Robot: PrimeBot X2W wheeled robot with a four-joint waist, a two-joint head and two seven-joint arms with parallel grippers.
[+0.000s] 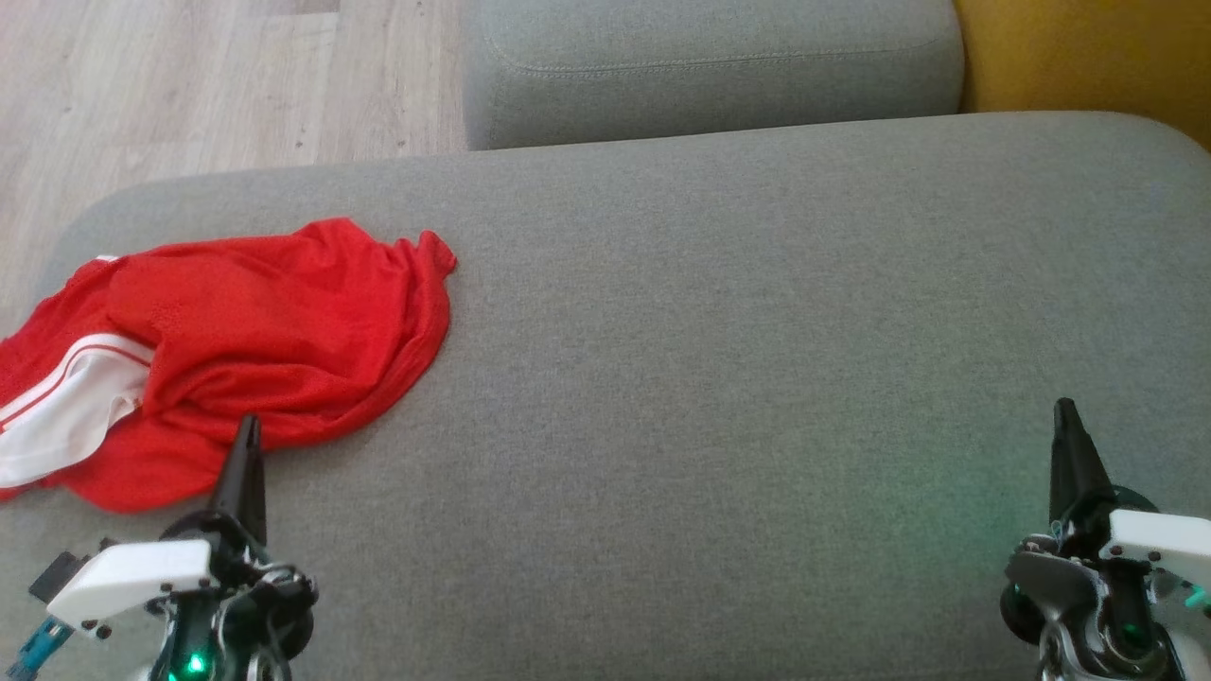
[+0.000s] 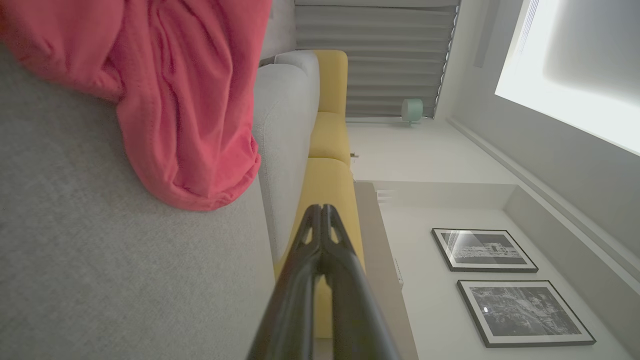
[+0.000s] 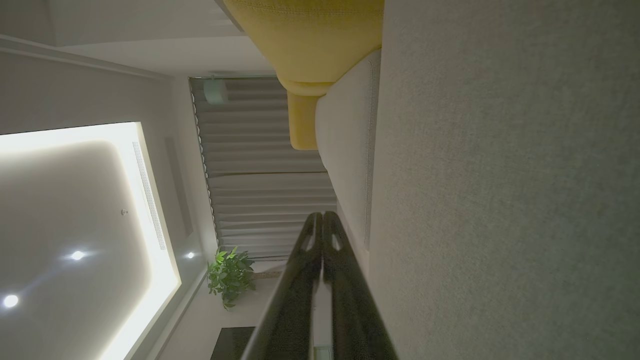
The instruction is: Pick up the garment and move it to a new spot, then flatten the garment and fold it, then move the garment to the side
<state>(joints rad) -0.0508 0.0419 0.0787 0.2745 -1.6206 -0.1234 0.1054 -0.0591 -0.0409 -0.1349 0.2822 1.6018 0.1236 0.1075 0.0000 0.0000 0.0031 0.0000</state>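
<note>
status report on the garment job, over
Left end effector shut, empty. Right end effector shut, empty. Red garment crumpled, far left of cushion. Nothing blocking.

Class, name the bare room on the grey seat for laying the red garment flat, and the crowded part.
Bare: the grey seat from the red garment to its right end, between the second cushion behind and the right gripper in front. Crowded: the left end, where it lies bunched by the left gripper.

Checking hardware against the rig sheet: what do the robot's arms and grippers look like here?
The left gripper and right gripper each have two long, glossy black tapering fingers with small cut-outs near the tips. Behind each sits a white plastic wrist housing over dark joints; a green light glows at the left wrist.
</note>
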